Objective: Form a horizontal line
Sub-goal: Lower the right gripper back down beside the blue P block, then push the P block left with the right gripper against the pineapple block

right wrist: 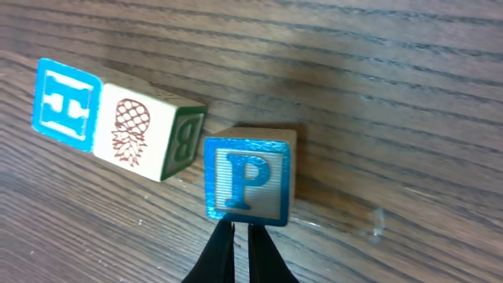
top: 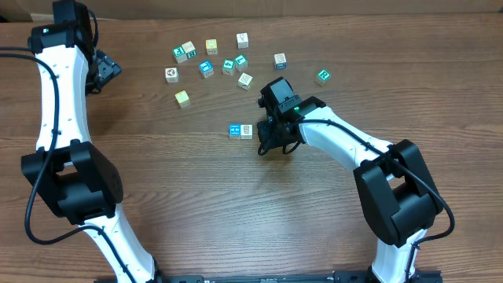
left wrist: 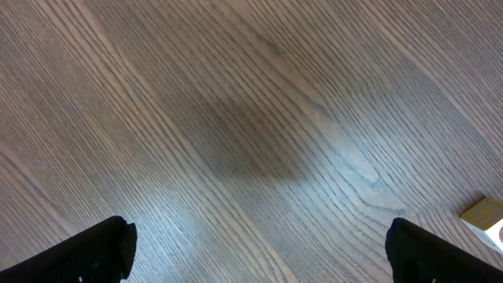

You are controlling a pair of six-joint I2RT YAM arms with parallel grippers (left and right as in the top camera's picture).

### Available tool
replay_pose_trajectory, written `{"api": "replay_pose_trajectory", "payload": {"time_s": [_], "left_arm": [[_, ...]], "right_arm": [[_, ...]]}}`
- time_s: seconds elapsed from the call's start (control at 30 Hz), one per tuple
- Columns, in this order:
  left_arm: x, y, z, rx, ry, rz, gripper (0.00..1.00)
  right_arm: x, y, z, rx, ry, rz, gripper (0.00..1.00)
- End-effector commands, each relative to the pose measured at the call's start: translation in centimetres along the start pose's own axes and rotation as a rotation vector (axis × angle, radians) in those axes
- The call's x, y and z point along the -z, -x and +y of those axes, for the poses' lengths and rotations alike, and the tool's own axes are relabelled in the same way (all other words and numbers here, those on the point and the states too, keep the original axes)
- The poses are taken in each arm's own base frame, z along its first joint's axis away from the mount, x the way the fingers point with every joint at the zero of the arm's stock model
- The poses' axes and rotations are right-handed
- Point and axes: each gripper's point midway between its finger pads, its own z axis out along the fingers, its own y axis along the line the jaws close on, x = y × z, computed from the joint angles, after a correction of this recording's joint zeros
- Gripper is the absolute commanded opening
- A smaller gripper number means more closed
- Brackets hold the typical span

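In the right wrist view a blue H cube (right wrist: 67, 104) and a white pineapple cube (right wrist: 134, 137) lie side by side, touching. A blue P cube (right wrist: 247, 181) sits just right of them, set a little nearer the camera, its corner at the pineapple cube's green B side. My right gripper (right wrist: 241, 232) is shut with nothing between its fingers, its tips against the P cube's near edge. From overhead the blue cube (top: 234, 130) and white cube (top: 246, 130) show left of the right gripper (top: 271, 135), which hides the P cube. My left gripper (top: 102, 71) stands open over bare wood.
Several loose cubes (top: 206, 68) lie scattered at the back middle of the table, one yellow cube (top: 181, 97) nearest the row, one teal cube (top: 322, 76) to the right. A cube's corner (left wrist: 486, 218) shows at the right edge of the left wrist view.
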Motion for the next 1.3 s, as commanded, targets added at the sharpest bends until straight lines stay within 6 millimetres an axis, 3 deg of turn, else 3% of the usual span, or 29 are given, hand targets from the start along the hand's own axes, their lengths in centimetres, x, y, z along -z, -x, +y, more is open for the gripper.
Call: {"api": "replay_pose_trajectory", "payload": {"time_s": [0.0,0.13,0.27,0.33,0.4,0.57,0.93,1.27], "left_arm": [[0.6,0.1,-0.2,-0.008,-0.002,-0.016,1.0],[0.6,0.1,-0.2,-0.008,-0.002,-0.016,1.0],[0.6,0.1,-0.2,-0.008,-0.002,-0.016,1.0],[0.6,0.1,-0.2,-0.008,-0.002,-0.016,1.0],[0.6,0.1,-0.2,-0.008,-0.002,-0.016,1.0],[0.6,0.1,-0.2,-0.008,-0.002,-0.016,1.0],[0.6,0.1,-0.2,-0.008,-0.002,-0.016,1.0],[0.6,0.1,-0.2,-0.008,-0.002,-0.016,1.0]], "right_arm": [[0.1,0.6,0.7,0.008,0.035,-0.011,0.04],[1.3,1.0,1.1,0.008,0.045,-0.016,0.04],[5.0,3.0,1.7,0.005,0.068,-0.076,0.04],[7.0,4.2,1.4,-0.003,0.067,-0.125,0.04],[7.7,5.1,0.3,-0.024,0.056,-0.159,0.04],[6.6,5.6,-2.9,-0.114,-0.011,-0.17,0.04],[1.9,3.8,-3.9,-0.201,-0.035,-0.061,0.04],[0.9,2.3,-4.3,-0.263,-0.051,0.001,0.04]]}}
